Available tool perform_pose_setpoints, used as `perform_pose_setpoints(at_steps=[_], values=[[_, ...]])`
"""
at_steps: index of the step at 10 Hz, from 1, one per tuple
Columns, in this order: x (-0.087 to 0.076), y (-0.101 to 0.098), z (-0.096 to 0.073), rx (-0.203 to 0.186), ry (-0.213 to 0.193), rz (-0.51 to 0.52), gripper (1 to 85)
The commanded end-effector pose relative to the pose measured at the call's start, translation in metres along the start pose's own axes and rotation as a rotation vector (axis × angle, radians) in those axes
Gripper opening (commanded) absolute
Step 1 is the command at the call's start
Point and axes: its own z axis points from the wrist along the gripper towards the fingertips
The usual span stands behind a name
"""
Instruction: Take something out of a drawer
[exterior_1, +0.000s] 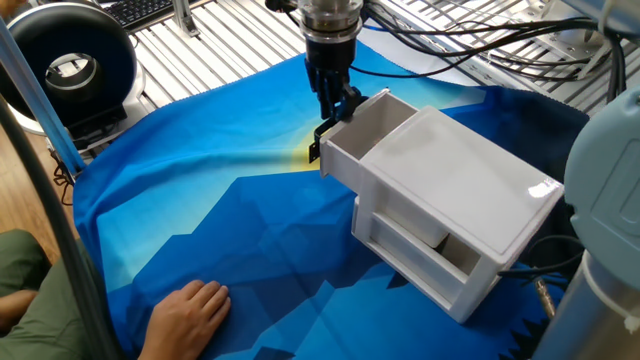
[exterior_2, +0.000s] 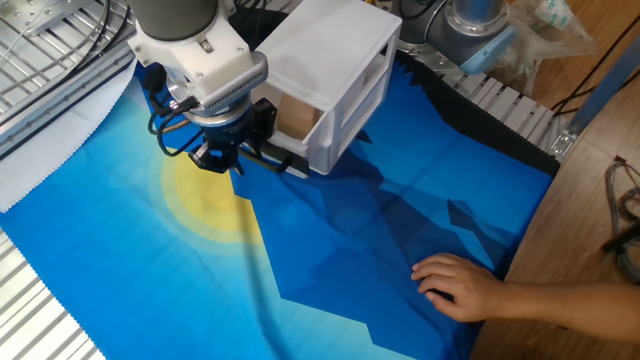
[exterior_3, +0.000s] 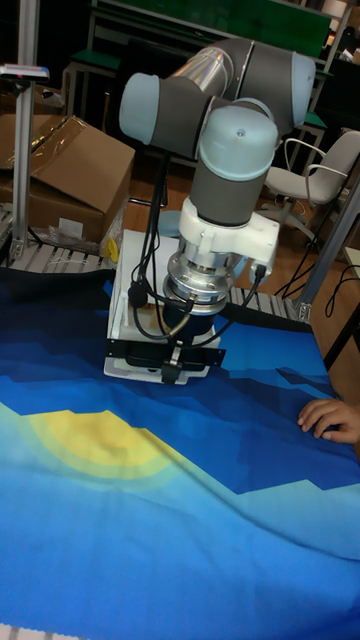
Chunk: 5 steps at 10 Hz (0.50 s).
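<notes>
The white drawer (exterior_1: 342, 166) stands partly pulled out of the top of the white drawer unit (exterior_1: 470, 190). My gripper (exterior_1: 325, 128) is shut on its black bar handle (exterior_1: 317, 148). From the other fixed view the gripper (exterior_2: 240, 158) holds the handle (exterior_2: 280, 162), and the tan wooden cube (exterior_2: 298, 116) shows inside the drawer, behind its front. The one fixed view hides the cube. In the tall fixed view the gripper (exterior_3: 176, 372) points down at the handle (exterior_3: 145, 350), with the drawer unit (exterior_3: 125, 290) behind it.
A person's hand (exterior_1: 190, 310) rests flat on the blue and yellow cloth (exterior_1: 200, 200) near the table's edge. The lower drawer with a cut-out (exterior_1: 425, 245) is shut. A round black device (exterior_1: 65, 65) and metal racks stand beyond the cloth. A cardboard box (exterior_3: 65, 175) sits behind.
</notes>
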Motion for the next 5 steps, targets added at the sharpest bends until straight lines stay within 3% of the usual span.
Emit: perform_pose_setpoints(at_steps=[1, 5], values=[[-0.014, -0.006, 0.002, -0.019, -0.060, 0.018, 35.0], [-0.017, -0.017, -0.003, -0.033, -0.072, 0.020, 33.7]])
